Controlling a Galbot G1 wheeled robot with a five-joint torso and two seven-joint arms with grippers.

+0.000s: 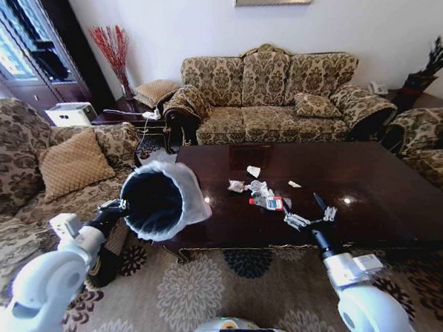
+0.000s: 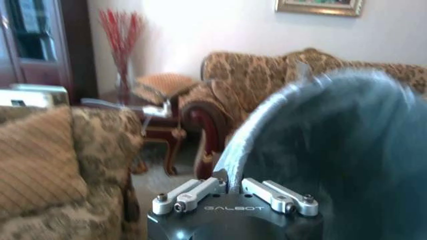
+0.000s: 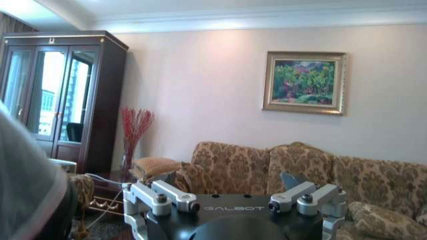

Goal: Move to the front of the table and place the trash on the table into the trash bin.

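- Left gripper [image 2: 233, 192] clamped tight on the rim of the trash bin [image 1: 155, 201], held tipped off the floor at the table's left front corner, mouth turned toward the camera.
- Right gripper [image 1: 310, 217] spread wide, empty, low over the table [image 1: 386, 194], just beside the trash.
- Trash [image 1: 258, 191], white paper scraps and a small bottle, clustered mid-table.
- Sofa [image 1: 277, 96] beyond.

the table [image 1: 387, 202], dark and glossy, is standing on a patterned floral carpet [image 1: 191, 294]. lying on its top near the middle are crumpled white paper scraps [image 1: 253, 172], and just beside them a small clear bottle [image 1: 266, 202] with a red label.
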